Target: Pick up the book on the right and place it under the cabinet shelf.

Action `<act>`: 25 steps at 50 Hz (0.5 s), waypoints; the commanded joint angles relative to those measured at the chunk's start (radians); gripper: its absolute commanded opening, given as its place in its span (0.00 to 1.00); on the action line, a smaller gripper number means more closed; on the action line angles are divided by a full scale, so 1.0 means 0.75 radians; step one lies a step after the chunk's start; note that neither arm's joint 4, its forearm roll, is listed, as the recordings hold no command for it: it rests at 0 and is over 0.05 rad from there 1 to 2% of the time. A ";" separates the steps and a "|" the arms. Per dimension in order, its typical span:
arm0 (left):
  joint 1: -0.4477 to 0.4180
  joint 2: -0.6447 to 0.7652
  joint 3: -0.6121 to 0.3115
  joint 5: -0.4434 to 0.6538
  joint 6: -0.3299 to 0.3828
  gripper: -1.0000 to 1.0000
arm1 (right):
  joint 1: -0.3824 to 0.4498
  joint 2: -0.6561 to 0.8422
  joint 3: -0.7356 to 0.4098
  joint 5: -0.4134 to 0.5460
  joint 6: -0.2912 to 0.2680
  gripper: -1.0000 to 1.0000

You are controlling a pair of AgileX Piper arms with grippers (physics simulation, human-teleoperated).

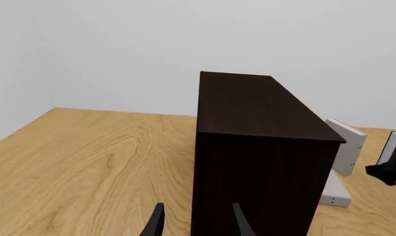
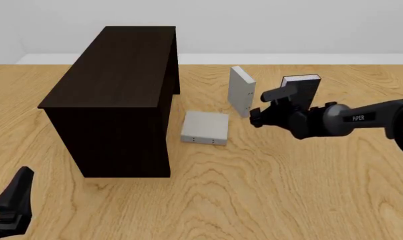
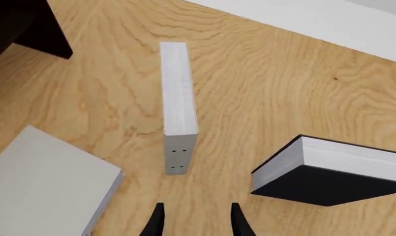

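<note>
In the left wrist view, the cabinet shelf (image 1: 260,157) fills the centre and lower right of the frame, a dark box on the wooden table (image 1: 86,162); the left gripper (image 1: 195,221) shows as two dark fingertips at the bottom edge, parted and holding nothing, with the cabinet's near corner right behind them. At the right edge the book (image 1: 347,147) stands upright behind the cabinet, another grey book (image 1: 334,191) lies flat below it, and part of the right arm pokes in at the far right. In the front view, the cabinet occupies the upper left, the flat grey book lies just right of its base at centre, and the upright book stands above and right of it, apart from it. The right gripper (image 2: 255,118) hovers just right of the upright book, its arm crossing in front of the black-covered book (image 2: 303,87); whether its fingers are open cannot be told here. The left gripper sits in the lower left corner. In the right wrist view, the right gripper's two fingertips at the bottom centre stand apart and empty; the upright book is above them in the centre, its dotted narrow end nearest, the flat grey book in the lower left, the black-covered book at lower right.
</note>
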 commanded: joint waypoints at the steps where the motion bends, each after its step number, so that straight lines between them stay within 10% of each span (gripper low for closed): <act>1: 0.000 0.000 0.002 -0.003 -0.003 1.00 | 0.015 0.024 -0.001 -0.007 0.013 1.00; 25: 0.000 0.000 0.005 -0.006 -0.004 1.00 | 0.055 0.060 -0.030 -0.001 0.030 1.00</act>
